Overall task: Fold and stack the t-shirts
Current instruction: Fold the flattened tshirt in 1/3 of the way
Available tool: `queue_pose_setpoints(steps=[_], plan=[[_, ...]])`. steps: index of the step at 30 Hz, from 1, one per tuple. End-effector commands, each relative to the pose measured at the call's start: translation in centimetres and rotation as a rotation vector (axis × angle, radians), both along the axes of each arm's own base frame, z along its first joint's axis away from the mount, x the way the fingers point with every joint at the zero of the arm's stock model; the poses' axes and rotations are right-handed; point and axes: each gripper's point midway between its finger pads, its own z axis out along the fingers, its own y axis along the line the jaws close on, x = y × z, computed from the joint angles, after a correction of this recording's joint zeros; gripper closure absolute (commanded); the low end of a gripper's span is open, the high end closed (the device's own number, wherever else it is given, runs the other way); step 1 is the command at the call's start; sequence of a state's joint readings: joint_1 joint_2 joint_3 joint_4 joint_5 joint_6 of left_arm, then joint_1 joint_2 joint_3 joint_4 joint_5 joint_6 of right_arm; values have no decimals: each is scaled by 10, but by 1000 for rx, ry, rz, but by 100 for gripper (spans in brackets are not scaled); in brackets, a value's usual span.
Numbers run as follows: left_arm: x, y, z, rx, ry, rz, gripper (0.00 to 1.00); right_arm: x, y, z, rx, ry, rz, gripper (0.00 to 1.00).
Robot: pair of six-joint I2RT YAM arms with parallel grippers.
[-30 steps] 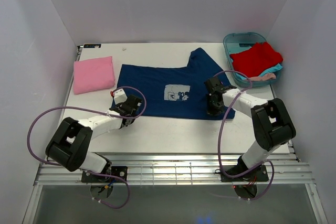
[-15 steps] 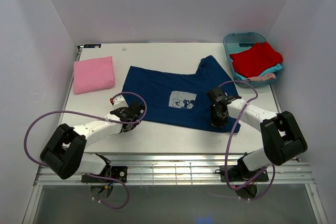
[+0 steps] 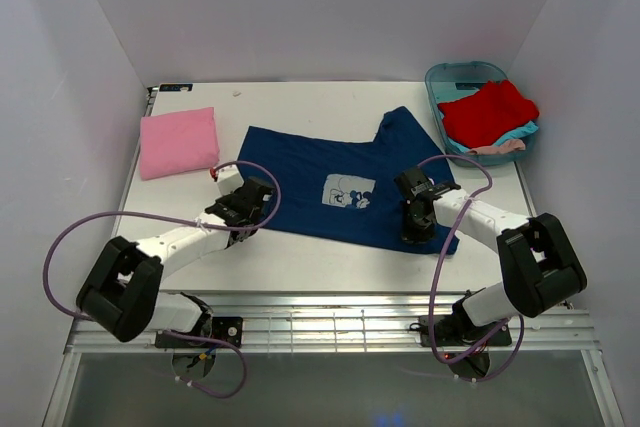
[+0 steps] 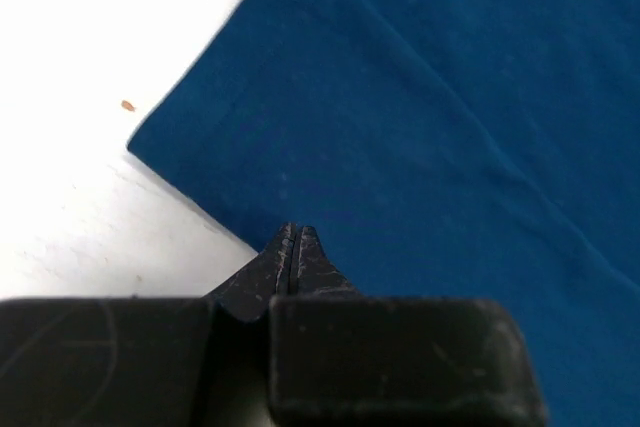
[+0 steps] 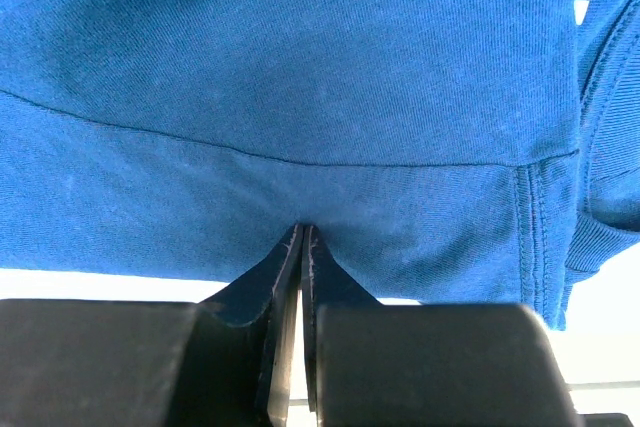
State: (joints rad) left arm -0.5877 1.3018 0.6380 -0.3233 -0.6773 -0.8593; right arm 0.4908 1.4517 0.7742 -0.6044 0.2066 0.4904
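Note:
The navy blue t-shirt (image 3: 310,172) lies spread flat on the white table (image 3: 300,257), its pale square print (image 3: 348,192) facing up. My left gripper (image 3: 245,209) is shut, with its tips just above the shirt's near left edge; the cloth (image 4: 450,97) lies flat below them (image 4: 295,232). My right gripper (image 3: 415,227) is shut on the hem at the shirt's near right edge (image 5: 300,67), tips meeting at the cloth (image 5: 303,230). A folded pink t-shirt (image 3: 178,143) lies at the far left. Red (image 3: 488,110) and teal (image 3: 520,132) shirts sit in the tub.
The teal plastic tub (image 3: 436,77) stands at the back right corner, with a pale cloth (image 3: 500,148) hanging at its near rim. White walls enclose the table on three sides. A metal rail (image 3: 330,322) runs along the near edge by the arm bases.
Over the second the right gripper dragged the navy shirt nearer and to the right. In the last half second the left gripper moved slightly away; the shirt barely shifted.

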Motion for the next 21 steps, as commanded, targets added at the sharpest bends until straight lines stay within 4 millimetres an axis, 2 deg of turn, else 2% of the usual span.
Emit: queue_pose_setpoints(steps=[1, 5, 10, 21], plan=[[26, 7, 1, 24, -36, 2, 100, -17, -8, -1, -24, 46, 0, 92], [38, 12, -11, 30, -51, -18, 100, -17, -7, -1, -23, 42, -1, 92], [38, 18, -16, 36, -37, 4, 100, -16, -5, 0, -18, 45, 5, 92], [-3, 40, -36, 47, 70, 97, 100, -20, -6, -2, -21, 51, 7, 92]])
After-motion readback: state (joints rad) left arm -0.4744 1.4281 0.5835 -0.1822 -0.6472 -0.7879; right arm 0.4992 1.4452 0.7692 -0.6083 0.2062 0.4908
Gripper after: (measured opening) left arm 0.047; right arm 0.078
